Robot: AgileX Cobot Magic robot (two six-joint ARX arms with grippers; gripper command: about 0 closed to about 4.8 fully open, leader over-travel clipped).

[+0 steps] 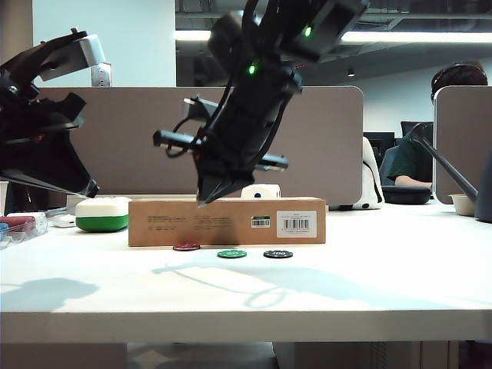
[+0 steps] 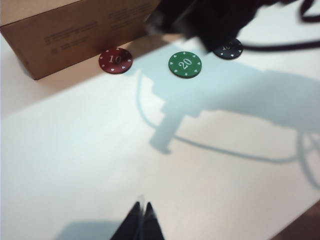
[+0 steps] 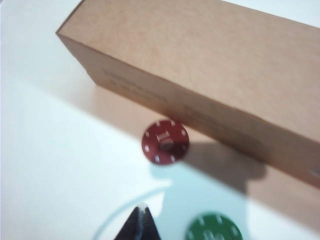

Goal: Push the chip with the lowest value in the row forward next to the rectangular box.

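Red chip (image 3: 165, 141) marked 10 lies just beside the box (image 3: 210, 75), a gap only the right wrist shows. Right tool (image 3: 141, 225) together above; left tool (image 2: 141, 222) together, at nine o'clock.

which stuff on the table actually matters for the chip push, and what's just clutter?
Part of the job:
- red chip, marked 10, lying close to the box
- cardboard box
- green chip, marked 20, and black chip, the rest of the row
- right gripper, shut, raised over the chips
- left gripper, shut, held off to the left side

Just lying about:
- white-and-green case
- white bowl
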